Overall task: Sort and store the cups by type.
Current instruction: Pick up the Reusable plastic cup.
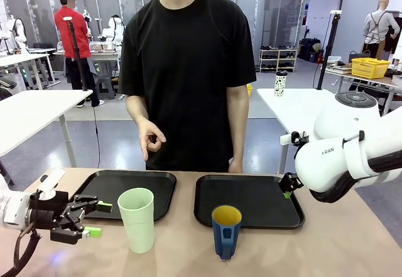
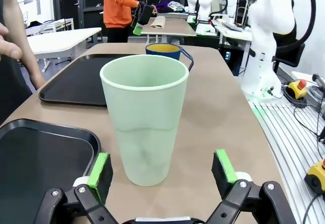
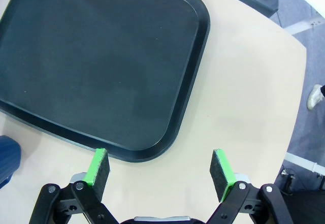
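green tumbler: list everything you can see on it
The green tumbler is a tall, pale green, handleless cup, plastic by its look, tapering toward the base. It stands upright, mouth up, on the bare table, just on the robot's side of the left tray, not in it. The left gripper faces it with fingers open, not touching. The blue mug stands apart to its right.

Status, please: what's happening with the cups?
Left gripper open, facing tumbler, not touching. Right gripper open, above tray corner. Mug on table, untouched. Nothing blocking.
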Available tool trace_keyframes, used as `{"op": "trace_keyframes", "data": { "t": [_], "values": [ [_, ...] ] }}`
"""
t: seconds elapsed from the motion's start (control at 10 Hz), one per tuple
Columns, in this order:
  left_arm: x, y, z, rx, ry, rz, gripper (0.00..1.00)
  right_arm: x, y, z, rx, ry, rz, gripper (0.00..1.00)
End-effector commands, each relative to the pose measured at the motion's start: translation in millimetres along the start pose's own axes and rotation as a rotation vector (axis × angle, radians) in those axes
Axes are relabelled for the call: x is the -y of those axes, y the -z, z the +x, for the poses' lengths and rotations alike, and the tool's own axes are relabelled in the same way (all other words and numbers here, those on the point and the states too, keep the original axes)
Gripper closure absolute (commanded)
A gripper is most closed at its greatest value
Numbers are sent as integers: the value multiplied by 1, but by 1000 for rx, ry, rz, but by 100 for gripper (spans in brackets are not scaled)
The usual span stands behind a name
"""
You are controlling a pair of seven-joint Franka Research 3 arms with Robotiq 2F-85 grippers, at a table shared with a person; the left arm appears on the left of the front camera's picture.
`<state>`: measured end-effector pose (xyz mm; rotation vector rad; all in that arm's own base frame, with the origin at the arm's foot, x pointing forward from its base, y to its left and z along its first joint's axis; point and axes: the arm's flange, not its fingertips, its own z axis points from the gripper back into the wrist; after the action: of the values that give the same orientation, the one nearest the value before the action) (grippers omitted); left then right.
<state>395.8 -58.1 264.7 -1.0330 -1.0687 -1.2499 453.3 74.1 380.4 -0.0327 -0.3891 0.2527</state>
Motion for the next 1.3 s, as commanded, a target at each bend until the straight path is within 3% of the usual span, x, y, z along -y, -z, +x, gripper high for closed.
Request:
{"op": "trace_keyframes", "data": {
  "t": [0.0, 0.7, 1.2],
  "values": [
    [3, 1, 1, 5, 6, -6, 0, 0, 0, 1, 1, -4, -1, 0],
    [-29, 16, -36, 42, -12, -47, 0, 0, 0, 1, 1, -4, -1, 0],
    [-36, 40, -36, 101, 6, -52, 0, 0, 0, 1, 1, -4, -1, 0]
  ]
}}
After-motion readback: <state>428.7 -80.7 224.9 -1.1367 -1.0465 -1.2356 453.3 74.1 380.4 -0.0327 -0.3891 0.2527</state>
